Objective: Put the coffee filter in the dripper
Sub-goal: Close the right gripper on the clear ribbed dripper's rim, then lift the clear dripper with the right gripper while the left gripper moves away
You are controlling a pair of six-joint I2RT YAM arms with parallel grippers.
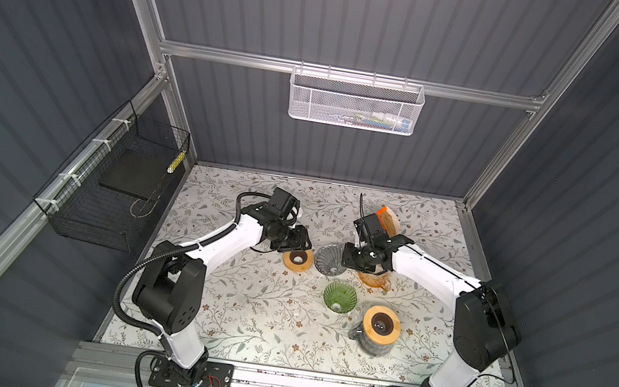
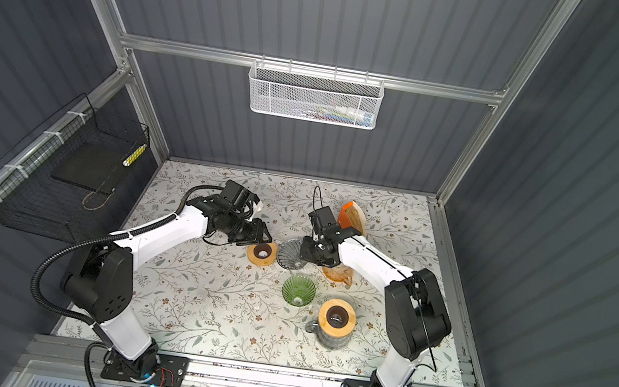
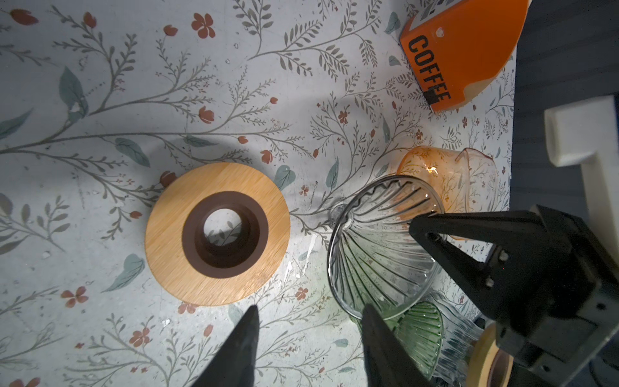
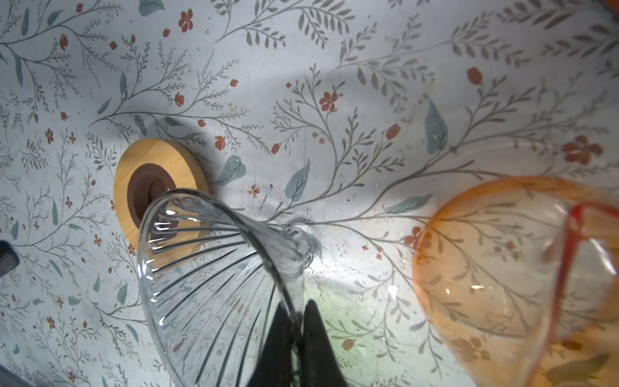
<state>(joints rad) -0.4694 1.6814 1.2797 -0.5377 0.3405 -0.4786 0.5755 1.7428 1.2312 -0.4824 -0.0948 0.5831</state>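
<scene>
A ribbed glass carafe (image 1: 370, 342) with a wooden collar stands on the floral tabletop (image 1: 258, 321). Well behind the carafe, a white mesh basket (image 1: 355, 105) hangs on the wall. Far to the carafe's left hangs a black wire basket (image 1: 109, 196).

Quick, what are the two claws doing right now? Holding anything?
Left gripper: open, holding nothing.
Right gripper: closed on the rim of the clear glass dripper.
</scene>
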